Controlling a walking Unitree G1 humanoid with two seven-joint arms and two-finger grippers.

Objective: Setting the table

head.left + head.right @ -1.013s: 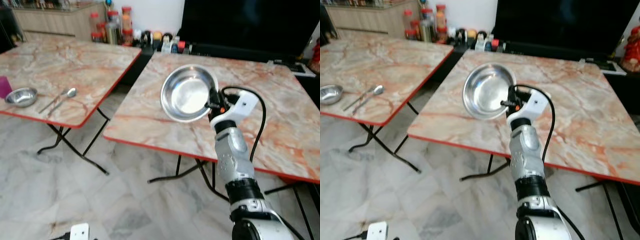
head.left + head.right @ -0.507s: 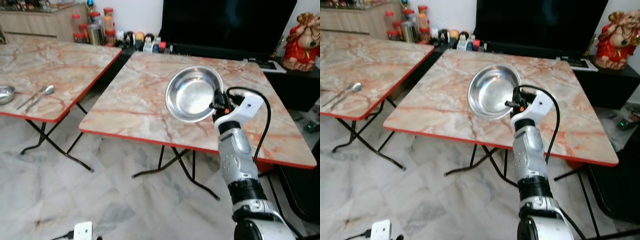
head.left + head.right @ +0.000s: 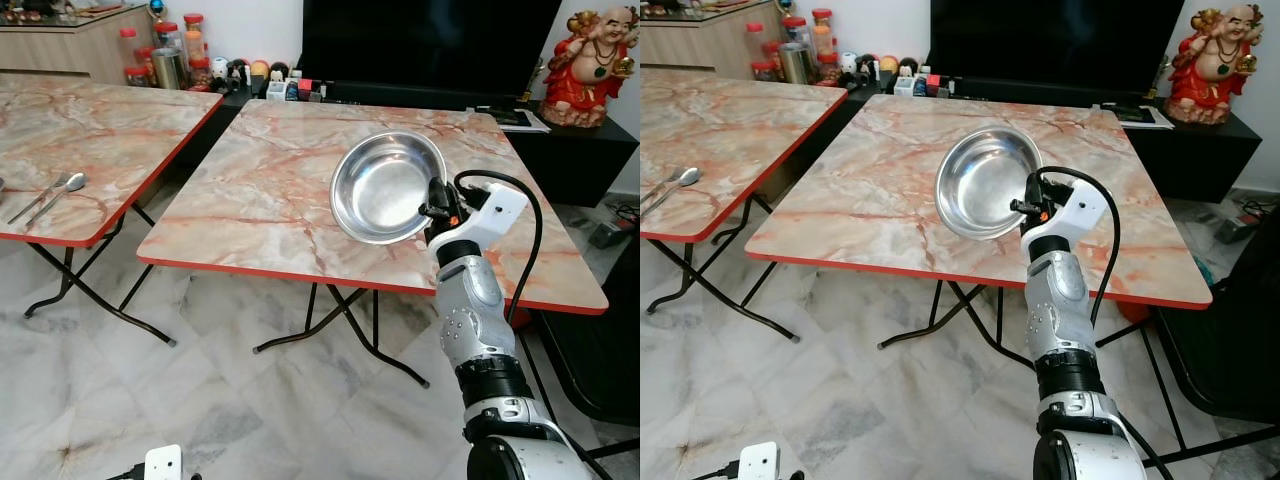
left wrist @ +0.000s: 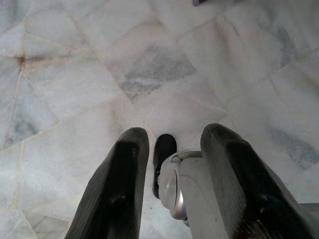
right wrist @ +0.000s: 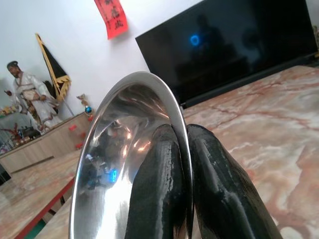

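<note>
A shiny steel bowl (image 3: 385,190) is held tilted on its edge above the near marble table (image 3: 250,205), its hollow facing me. My right gripper (image 3: 432,205) is shut on the bowl's right rim; in the right wrist view the two black fingers (image 5: 159,174) pinch the rim of the bowl (image 5: 114,164) from both sides. My left gripper (image 4: 174,132) hangs low over the floor tiles, open with nothing between its fingers. A fork and a spoon lie on the second table (image 3: 100,125) at the left.
Jars and bottles (image 3: 180,60) stand behind the tables beside a large black TV (image 3: 430,45). A red figurine (image 3: 592,55) sits on the low cabinet at the back right. A dark chair (image 3: 1240,330) is at the right. A small white device (image 3: 163,463) lies on the floor.
The camera has turned to the right, so the left table slid toward the picture's edge and its small bowl left the picture. The steel bowl stays gripped in my right gripper.
</note>
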